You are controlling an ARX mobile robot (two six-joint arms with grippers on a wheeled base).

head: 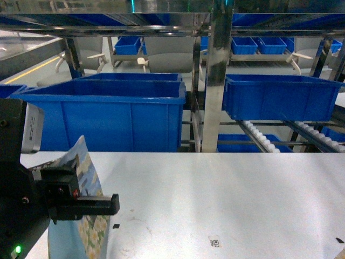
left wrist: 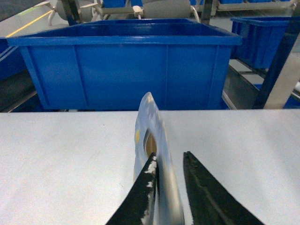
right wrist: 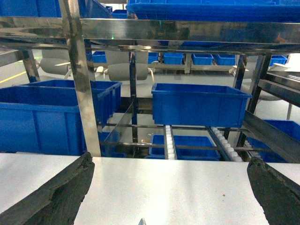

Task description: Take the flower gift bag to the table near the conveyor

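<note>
**Bag pinched in left fingers, over table**

Your left gripper (left wrist: 169, 187) has its two dark fingers closed on the thin edge of the sky-blue paper gift bag with pale flowers (left wrist: 154, 140); its cut-out handle hole sits just above the fingertips. Beneath them lies the matte white-grey table (head: 226, 189). Past the fingers stands a large blue plastic bin (left wrist: 126, 65). Your right gripper (right wrist: 171, 197) has fingers spread wide, holding nothing; steel-framed roller conveyor (right wrist: 222, 140) ahead.

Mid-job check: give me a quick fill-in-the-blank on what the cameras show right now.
1. The left gripper is shut on the flower gift ____.
2. The right gripper is ____, holding nothing.
3. The bins behind the table are ____ in colour.
4. The conveyor rollers are ____.

Missing words: bag; open; blue; white
</note>
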